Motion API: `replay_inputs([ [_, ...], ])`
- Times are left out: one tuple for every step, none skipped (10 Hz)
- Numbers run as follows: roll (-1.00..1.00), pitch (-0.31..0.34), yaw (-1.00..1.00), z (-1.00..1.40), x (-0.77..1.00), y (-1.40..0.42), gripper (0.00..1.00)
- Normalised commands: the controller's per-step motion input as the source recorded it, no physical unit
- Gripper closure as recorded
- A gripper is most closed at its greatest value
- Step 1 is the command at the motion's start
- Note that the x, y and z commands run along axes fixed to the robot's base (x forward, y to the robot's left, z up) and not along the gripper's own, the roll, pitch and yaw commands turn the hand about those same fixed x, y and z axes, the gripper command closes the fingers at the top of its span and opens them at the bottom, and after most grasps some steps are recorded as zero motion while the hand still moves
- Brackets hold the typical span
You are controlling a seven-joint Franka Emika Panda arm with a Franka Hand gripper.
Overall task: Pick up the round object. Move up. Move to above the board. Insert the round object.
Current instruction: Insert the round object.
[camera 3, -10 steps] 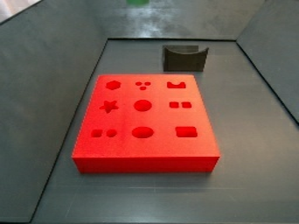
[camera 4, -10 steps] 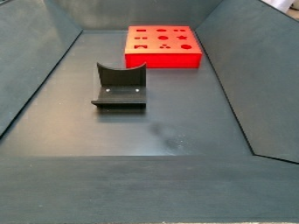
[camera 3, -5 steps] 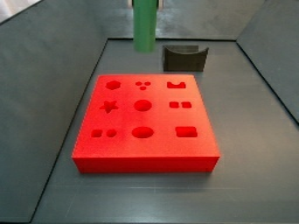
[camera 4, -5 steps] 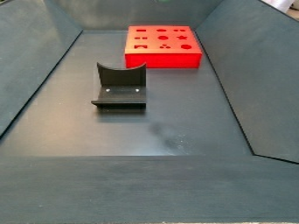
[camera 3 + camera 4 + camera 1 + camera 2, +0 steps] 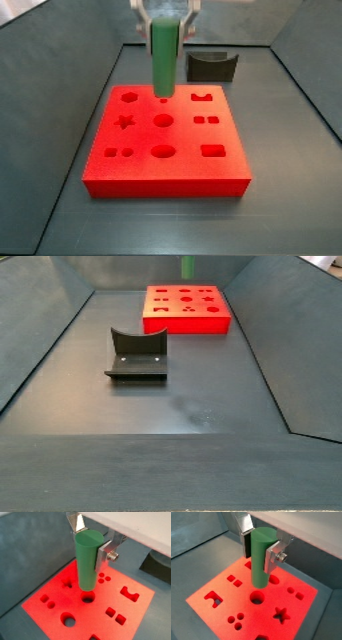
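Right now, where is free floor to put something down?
Bare floor lies in front of the fixture, and narrow strips flank the board. Over the board it is crowded: the gripper holds the round object upright there.

Gripper (image 5: 91, 539) sits above the board (image 5: 143, 614), clamping the peg (image 5: 87, 559) upright between its fingers (image 5: 105, 553). Peg's lower end hangs just over the board's round centre hole (image 5: 258, 597), not in it. In a side view the fixture (image 5: 211, 66) stands behind the board (image 5: 181, 170), apart from it.
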Motion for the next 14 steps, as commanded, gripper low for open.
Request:
replay_inputs([
  [0.16,-0.314,0.09,-0.57,-0.08,-0.02,1.00],
  [0.09,-0.389,0.00,-0.35,-0.28,-0.17,1.00],
  [0.00,-0.037,0.00,-0.01,-0.02,0.00,1.00],
  [0.03,-0.103,0.00,-0.33,-0.02,0.00,1.00],
  [-0.03,-0.004,0.00,-0.13,0.09,0.20,1.00],
  [-0.03,0.000,0.06,-0.12,0.19,0.17,1.00],
  [0.00,-0.093,0.00,-0.12,0.00,0.00,1.00],
  [0.00,-0.107,0.00,-0.04,-0.05,0.00,1.00],
  [0.02,-0.099,0.00,-0.17,-0.02,0.00,1.00],
  [0.04,-0.113,0.00,-0.23,-0.03,0.00,1.00],
  [0.05,-0.099,0.00,-0.24,0.00,0.00,1.00],
  [0.06,-0.114,0.00,-0.25,0.00,-0.05,1.00],
  [0.07,-0.114,0.00,-0.24,0.00,-0.06,1.00],
  [0.06,-0.100,0.00,-0.22,0.00,-0.05,1.00],
])
